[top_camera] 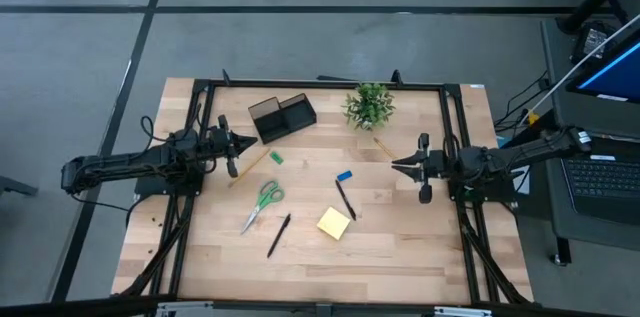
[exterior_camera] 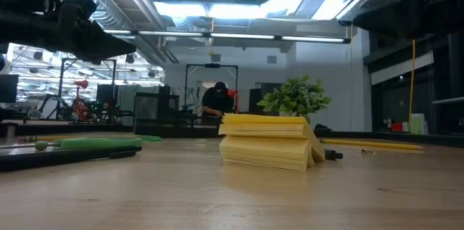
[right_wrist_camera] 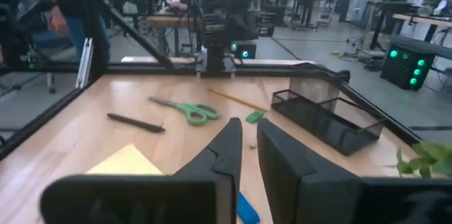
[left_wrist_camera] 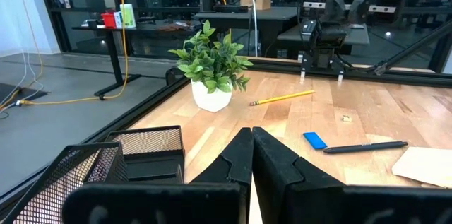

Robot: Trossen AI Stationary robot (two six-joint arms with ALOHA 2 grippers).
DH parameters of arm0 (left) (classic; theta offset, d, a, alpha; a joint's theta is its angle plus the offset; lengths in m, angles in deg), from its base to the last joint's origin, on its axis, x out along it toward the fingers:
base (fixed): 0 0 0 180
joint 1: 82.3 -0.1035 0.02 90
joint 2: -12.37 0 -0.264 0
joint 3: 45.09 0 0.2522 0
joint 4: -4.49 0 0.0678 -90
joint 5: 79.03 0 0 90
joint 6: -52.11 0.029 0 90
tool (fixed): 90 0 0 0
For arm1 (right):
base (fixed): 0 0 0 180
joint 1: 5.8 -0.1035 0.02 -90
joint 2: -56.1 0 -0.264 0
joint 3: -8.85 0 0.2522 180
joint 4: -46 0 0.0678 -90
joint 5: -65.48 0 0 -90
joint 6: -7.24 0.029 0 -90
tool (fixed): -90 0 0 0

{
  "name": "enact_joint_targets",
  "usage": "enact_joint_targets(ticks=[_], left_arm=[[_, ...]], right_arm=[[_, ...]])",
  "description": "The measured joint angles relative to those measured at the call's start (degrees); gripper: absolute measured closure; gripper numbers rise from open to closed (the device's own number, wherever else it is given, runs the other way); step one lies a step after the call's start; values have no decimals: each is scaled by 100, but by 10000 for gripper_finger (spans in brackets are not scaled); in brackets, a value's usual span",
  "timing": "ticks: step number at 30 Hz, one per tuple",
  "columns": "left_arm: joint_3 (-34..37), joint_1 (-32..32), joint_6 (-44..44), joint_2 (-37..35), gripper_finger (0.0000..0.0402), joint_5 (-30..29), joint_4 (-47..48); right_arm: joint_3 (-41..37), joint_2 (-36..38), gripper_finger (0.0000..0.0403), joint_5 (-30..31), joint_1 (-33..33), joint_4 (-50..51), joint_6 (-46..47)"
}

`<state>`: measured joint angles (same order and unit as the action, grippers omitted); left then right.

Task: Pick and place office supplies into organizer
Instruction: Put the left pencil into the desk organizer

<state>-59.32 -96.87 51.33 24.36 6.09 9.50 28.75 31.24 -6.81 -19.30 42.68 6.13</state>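
High view: the left gripper [top_camera: 247,143] is seen hovering at the table's left edge, beside the organizer [top_camera: 282,117], and the right gripper [top_camera: 397,165] at the right edge; nothing has yet been placed in the organizer, and the scissors [top_camera: 263,201], two pens [top_camera: 278,235] [top_camera: 346,200], sticky-note pad [top_camera: 334,222], blue block [top_camera: 344,175], green block [top_camera: 276,158] and two pencils [top_camera: 250,167] [top_camera: 382,145] lie scattered between the arms, with a potted plant [top_camera: 369,105] at the back. Low view: the pad [exterior_camera: 268,141] is shown flat on the wood and the scissors [exterior_camera: 87,144] lying level, so a low, square approach would be needed. Left wrist view: the left fingers [left_wrist_camera: 236,162] are pressed together, holding nothing; they should be opened before any descent. Right wrist view: the right fingers [right_wrist_camera: 229,146] stand slightly parted and empty. A first pick is judged best made on a nearby item, the jaws set across its narrow width.
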Motion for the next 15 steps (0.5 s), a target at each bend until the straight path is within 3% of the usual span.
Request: enact_joint_targets(ticks=[15], left_arm=[[0, 0, -128, 0, 398, 14, 0]], right_arm=[[-576, 346, 354, 7, 124, -279, -75]])
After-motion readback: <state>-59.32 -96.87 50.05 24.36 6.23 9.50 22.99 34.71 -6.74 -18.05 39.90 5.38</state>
